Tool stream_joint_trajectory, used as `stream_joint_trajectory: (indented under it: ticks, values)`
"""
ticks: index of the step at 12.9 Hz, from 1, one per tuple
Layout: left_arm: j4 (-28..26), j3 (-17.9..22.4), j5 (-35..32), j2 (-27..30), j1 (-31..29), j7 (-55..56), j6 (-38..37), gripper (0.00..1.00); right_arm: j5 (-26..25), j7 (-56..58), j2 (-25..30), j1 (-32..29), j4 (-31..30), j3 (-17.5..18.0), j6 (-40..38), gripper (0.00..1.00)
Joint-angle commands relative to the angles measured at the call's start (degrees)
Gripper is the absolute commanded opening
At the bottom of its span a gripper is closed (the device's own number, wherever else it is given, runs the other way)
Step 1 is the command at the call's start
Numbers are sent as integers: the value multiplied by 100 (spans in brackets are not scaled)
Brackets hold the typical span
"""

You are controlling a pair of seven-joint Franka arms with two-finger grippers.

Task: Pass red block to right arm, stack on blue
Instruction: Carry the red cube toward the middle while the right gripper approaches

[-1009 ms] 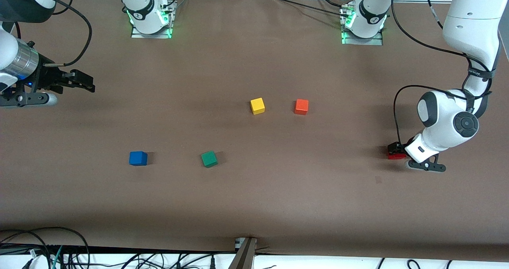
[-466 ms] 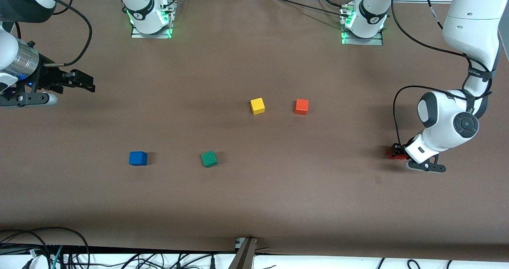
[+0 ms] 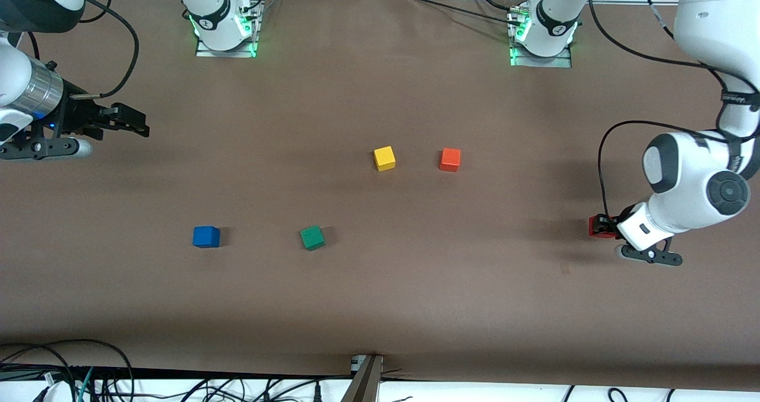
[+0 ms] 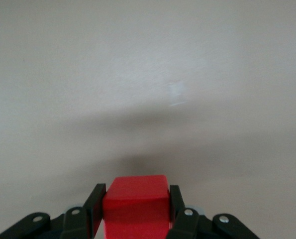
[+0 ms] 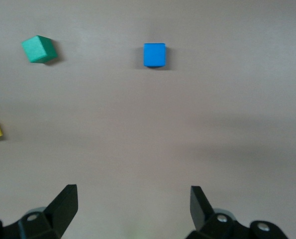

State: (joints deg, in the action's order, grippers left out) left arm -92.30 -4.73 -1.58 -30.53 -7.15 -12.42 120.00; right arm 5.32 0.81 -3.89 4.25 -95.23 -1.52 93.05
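Note:
The red block (image 3: pixel 595 226) sits between the fingers of my left gripper (image 3: pixel 601 226), which is shut on it low over the table at the left arm's end. In the left wrist view the red block (image 4: pixel 136 204) fills the gap of the left gripper (image 4: pixel 136 199), a black finger against each side. The blue cube (image 3: pixel 206 236) lies on the table toward the right arm's end and also shows in the right wrist view (image 5: pixel 154 55). My right gripper (image 3: pixel 141 129) hovers open and empty at the right arm's end; in its own view (image 5: pixel 133 199) the fingers stand wide apart.
A green cube (image 3: pixel 312 237) lies beside the blue cube, toward the middle. A yellow cube (image 3: pixel 385 158) and an orange cube (image 3: pixel 450 159) lie side by side mid-table, farther from the front camera. Cables run along the table's near edge.
My left arm has shifted toward its own end of the table, carrying the red block with it. My right gripper has edged slightly toward the middle.

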Motion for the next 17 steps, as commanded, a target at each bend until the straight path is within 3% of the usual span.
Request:
stream_joint_trajectory:
  ticks: [1,5,10,12,15,17]
  values:
    - [729,-282,-9,187,3,-50,-984,0,520,-37,81,6,-101,2,-32,100]
    - [1320,-1064,148,231,-75,-635,-1594,0,1627,-38,20,6,-101,-7,-24,100]
    - [1320,-1118,2194,284,-102,-2657,-1567,0,3235,33,-191,-12,-101,-15,-32,100]
    - [1294,-1110,3325,223,-102,-3491,-1567,0,3973,42,-331,-38,-93,-33,-180,100]
    - [1206,-1118,4603,152,99,-3829,-1524,0,5327,68,-647,-205,-92,-94,-585,100]
    - [1197,-1118,5174,135,345,-4126,-1349,0,5829,94,-771,-214,-101,-95,-621,100]
